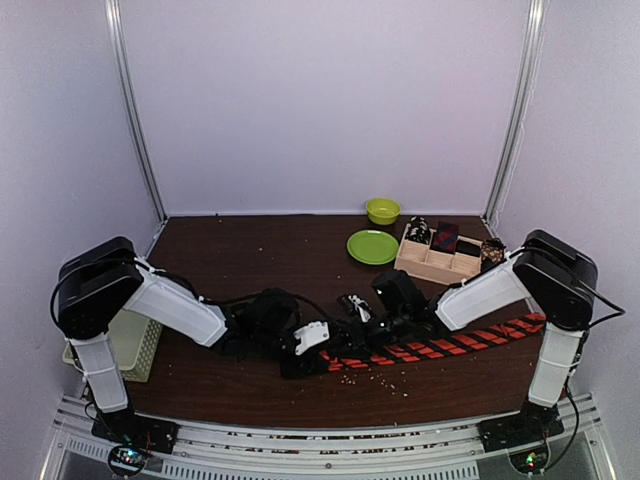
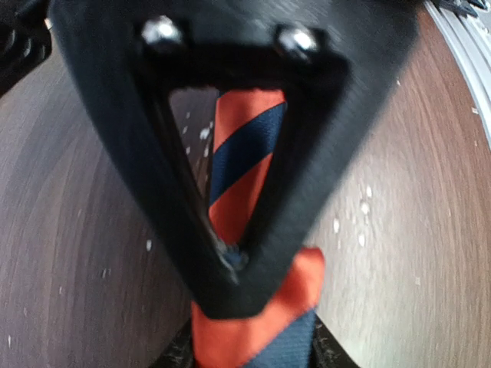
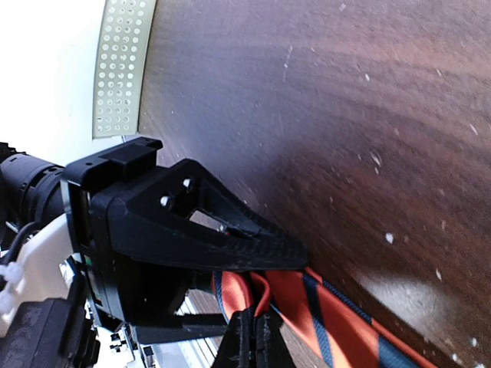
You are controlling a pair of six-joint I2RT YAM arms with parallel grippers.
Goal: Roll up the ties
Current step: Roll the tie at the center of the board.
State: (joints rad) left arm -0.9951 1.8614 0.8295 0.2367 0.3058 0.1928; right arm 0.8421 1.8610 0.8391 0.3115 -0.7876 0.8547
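Tie (image 1: 440,347), orange-red with dark stripes, lies on the tabletop (image 1: 250,260), running from the centre out toward 3 o'clock. Its centre end is folded and lies between the open left fingers (image 2: 230,284). The right fingers (image 3: 239,341) stand close together at that fold, on its 3 o'clock side; they grip it.
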